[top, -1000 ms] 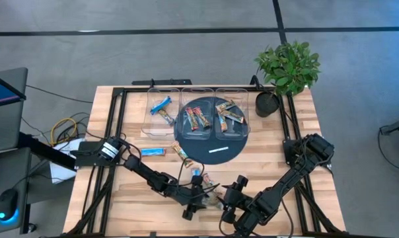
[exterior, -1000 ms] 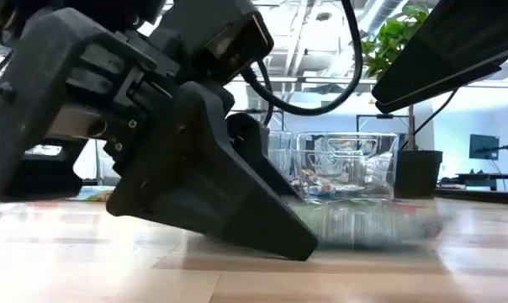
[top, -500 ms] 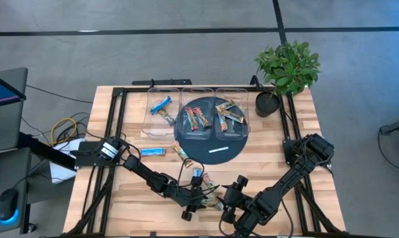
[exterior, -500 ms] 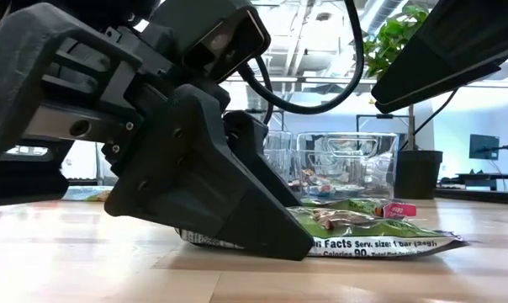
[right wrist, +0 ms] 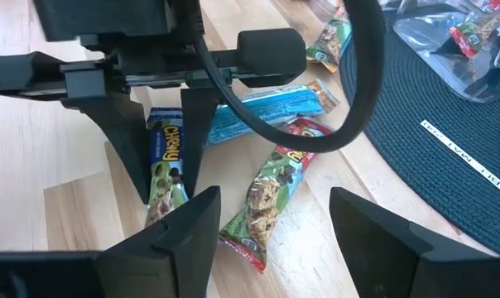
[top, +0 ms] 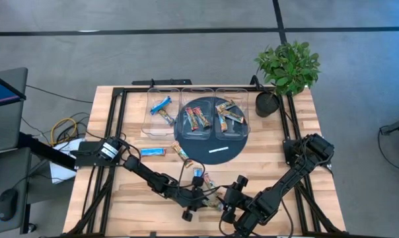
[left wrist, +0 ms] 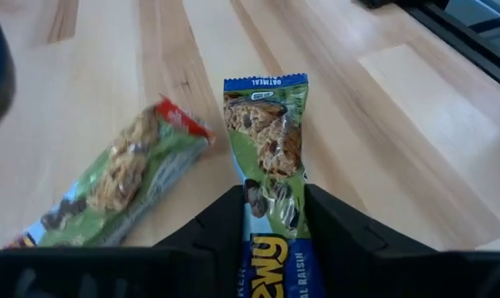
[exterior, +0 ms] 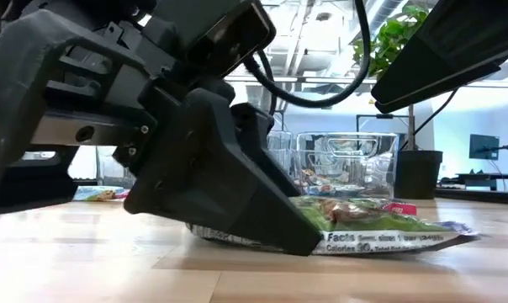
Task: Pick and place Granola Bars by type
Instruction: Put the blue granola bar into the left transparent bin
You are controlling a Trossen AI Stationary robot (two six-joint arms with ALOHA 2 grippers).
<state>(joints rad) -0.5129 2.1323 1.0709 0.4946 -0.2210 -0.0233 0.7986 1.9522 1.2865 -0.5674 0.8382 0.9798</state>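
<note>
Left arm stretched low along the near edge of the surface; left claw (top: 201, 196) down at surface level, fingers (left wrist: 225, 228) closed in. Right arm folded low beside it; right claw (right wrist: 271, 219) fingers partly open.

Wooden slatted table (top: 133, 185), light finish, black frame rails along sides.

Lying directly on top:
- dark round mat (top: 234, 147), centre rear
- potted plant (top: 285, 69), rear right corner
- blue bar (top: 153, 152), left of mat
- orange-brown and green bar (top: 180, 153), at mat's left edge
- cluster of loose bars near front edge: green-and-blue oatmeal bar (left wrist: 266, 141), green bar with red end (right wrist: 271, 189) beside it, bright blue bar (right wrist: 266, 108) just behind
</note>
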